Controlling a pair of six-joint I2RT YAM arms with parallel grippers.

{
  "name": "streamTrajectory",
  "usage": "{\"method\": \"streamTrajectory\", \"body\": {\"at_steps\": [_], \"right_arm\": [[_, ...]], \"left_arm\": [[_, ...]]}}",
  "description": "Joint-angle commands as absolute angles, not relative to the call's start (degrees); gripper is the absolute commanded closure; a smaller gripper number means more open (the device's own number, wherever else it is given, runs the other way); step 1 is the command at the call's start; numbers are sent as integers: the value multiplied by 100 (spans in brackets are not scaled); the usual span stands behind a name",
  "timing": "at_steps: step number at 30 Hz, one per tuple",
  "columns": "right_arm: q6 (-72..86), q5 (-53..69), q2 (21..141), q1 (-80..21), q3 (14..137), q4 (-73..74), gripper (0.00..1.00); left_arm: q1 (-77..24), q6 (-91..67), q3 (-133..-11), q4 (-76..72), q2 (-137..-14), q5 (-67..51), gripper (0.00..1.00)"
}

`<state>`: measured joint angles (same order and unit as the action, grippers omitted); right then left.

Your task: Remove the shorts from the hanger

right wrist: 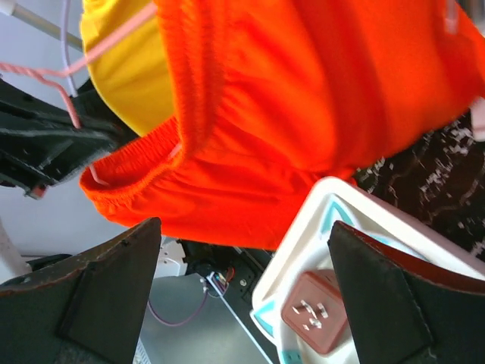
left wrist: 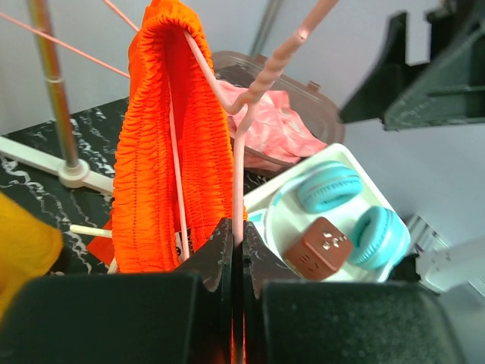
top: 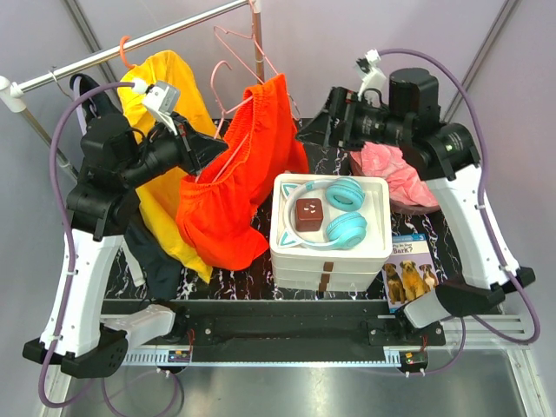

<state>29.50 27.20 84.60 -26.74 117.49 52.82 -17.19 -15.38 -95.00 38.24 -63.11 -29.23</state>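
**A:** Where are the orange shorts?

**B:** On the pink hanger, above the left half of the bench. The ruffled waistband is threaded over the wire, and the legs sag down to just beside the left wall of the white bin.

**A:** And the left jaws?

**B:** Pressed fully together on the hanger's wire. The left wrist view shows the wire running straight down into the seam between them, just beside the waistband.

**A:** The right jaws?

**B:** Spread as wide as they go and holding nothing. They point at the shorts from the right. I can't tell whether they touch the cloth.

**A:** What's in the bin?

**B:** Teal cat-ear headphones and a brown cube. Behind the shorts, a yellow garment hangs from the metal rail.
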Motion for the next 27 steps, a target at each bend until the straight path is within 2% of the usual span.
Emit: {"method": "streamTrajectory", "body": {"at_steps": [1,5,9,13,22,26,27], "right_arm": [[3059,2488,9043,-3181,12462,4597,0],[2962,2049,9491,-3594,12963,4606,0],[2848,1365,9755,-3884,12947,4649,3],[2742,748,9782,-4078,12709,4588,12],[2839,18,10001,-4087,12858,4438,21],[2769,-489,10195,-4087,13042,4439,30],[2742,-588,10221,-4070,13104,4447,39]], "left_arm": [[-1688,-1406,-9519,3507,-6153,-3638,100],[-1688,-1511,-9404,3524,-6126,-3700,100],[-1687,-1740,-9361,3463,-6100,-3727,100],[-1696,-1950,-8992,3094,-5933,-3849,100],[-1802,-2267,-8851,2717,-6003,-4297,100],[-1802,-2311,-8885,2584,-6099,-4368,100],[-1802,-2329,-8999,2593,-6161,-4412,100]]}}
